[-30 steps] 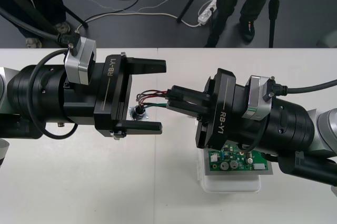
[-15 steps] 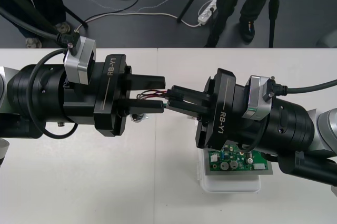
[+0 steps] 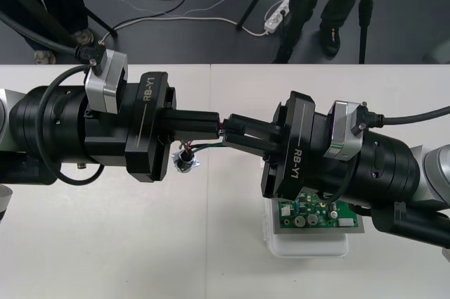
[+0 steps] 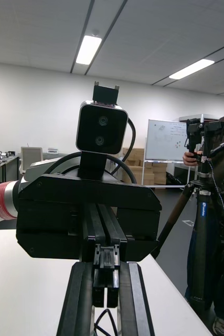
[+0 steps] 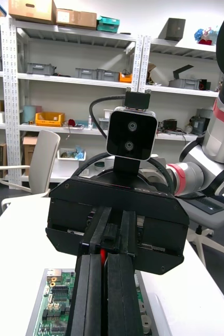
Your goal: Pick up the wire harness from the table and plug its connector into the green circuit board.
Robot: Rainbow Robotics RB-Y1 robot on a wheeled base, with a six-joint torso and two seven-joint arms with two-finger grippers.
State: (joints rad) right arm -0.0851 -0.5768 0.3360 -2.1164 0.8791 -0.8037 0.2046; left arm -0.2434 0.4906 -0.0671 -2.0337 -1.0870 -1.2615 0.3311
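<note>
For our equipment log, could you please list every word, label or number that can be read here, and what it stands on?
"RB-Y1": white lettering on the body of the left gripper.
"RB-Y1": the same lettering on the body of the right gripper.
The print on the green circuit board is too small to read.
No text can be seen on the wire harness, which both grippers hold.

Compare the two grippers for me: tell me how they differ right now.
The left gripper reaches in from the left and points right; the right gripper points left, nearly tip to tip with it. The left gripper is over bare table, the socket by its fingers; the right gripper's body hangs over the circuit board. Both are shut on the harness.
</note>
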